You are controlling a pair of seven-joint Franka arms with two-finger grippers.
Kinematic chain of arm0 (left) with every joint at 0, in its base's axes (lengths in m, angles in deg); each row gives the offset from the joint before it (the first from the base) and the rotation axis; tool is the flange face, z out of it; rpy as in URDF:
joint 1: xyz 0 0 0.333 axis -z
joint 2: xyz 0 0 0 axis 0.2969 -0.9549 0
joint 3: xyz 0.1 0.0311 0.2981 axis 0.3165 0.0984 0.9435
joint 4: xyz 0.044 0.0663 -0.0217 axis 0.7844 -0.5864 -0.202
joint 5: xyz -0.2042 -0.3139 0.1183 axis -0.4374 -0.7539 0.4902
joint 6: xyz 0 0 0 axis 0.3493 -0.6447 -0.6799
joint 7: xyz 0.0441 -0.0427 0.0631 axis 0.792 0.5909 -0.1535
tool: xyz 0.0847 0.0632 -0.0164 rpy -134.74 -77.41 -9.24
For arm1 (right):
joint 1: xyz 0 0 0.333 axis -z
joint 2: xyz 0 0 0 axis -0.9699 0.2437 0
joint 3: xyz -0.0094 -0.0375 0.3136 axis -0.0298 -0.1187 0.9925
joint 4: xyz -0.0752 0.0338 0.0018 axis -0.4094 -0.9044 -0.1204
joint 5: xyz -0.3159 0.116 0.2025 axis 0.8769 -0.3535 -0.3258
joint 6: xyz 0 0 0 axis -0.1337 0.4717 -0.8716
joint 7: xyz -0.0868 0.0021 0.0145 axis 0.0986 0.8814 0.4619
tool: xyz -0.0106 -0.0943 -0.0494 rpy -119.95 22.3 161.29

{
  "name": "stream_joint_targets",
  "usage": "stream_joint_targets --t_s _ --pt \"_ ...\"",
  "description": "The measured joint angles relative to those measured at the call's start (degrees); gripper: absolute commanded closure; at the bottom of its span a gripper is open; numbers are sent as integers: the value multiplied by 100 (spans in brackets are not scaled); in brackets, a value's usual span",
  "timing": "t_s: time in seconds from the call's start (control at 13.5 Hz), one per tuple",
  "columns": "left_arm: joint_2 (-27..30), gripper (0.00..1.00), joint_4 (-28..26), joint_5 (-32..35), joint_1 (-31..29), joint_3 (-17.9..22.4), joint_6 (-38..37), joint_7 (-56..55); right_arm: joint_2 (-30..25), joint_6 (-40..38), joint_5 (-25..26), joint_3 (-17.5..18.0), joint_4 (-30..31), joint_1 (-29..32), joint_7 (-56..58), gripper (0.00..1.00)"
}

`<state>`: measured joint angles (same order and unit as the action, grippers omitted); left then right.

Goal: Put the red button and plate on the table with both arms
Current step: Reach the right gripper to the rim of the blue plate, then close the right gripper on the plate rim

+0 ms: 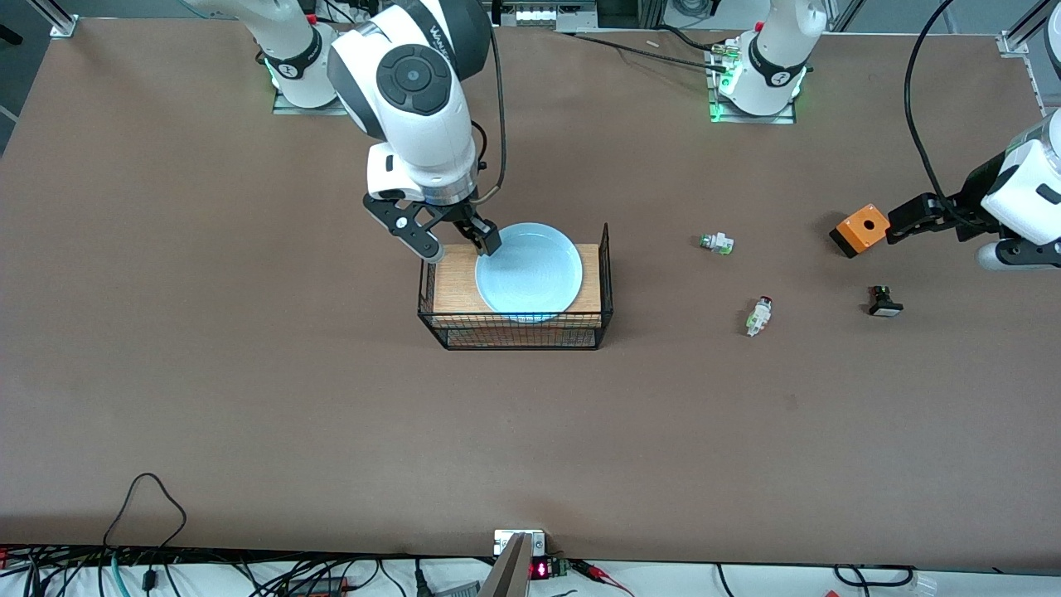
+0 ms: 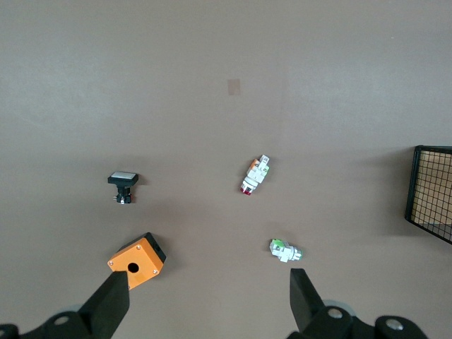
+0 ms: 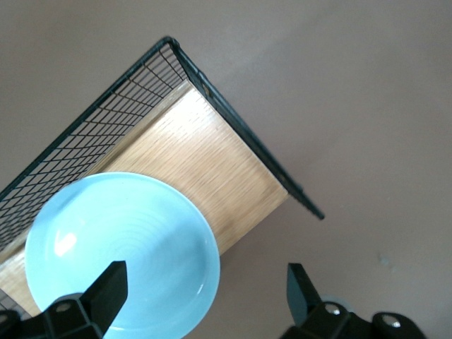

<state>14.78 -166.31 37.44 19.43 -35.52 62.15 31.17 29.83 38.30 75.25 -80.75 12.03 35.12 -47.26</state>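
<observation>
The right end effector [image 1: 458, 239] hangs wide open and empty over the plate [image 1: 530, 272] on the rack [image 1: 515, 327], while the left end effector [image 1: 903, 222], also open and empty, waits over the counter [image 1: 249, 373] near the red button [image 1: 758, 316].

Pale blue plate [image 1: 530, 272] flat on rack's wooden top; red button [image 1: 758, 316] on its side on table [image 1: 249, 398].

Plate [image 1: 530, 274] sits on wire rack [image 1: 515, 327]; raised mesh wall blocks rack's end toward left arm's end of table [image 1: 249, 398]. Red button [image 1: 758, 316] lies in open; green switch [image 1: 715, 243], black switch [image 1: 884, 302], orange box [image 1: 859, 230] nearby but apart. Table's near edge open.
</observation>
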Motion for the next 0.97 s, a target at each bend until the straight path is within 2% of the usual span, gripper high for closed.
stream_joint_targets --t_s 0.52,0.67,0.97 --pt "-37 0 3 0 10 -14 0 0 644 146 684 -16 -1 -509 -493 0" --pt "-40 0 4 0 18 -32 0 5 725 273 728 -17 -2 -529 -493 4" --pt "-140 0 4 0 25 -57 -7 13 761 323 736 -23 -3 -540 -493 21"
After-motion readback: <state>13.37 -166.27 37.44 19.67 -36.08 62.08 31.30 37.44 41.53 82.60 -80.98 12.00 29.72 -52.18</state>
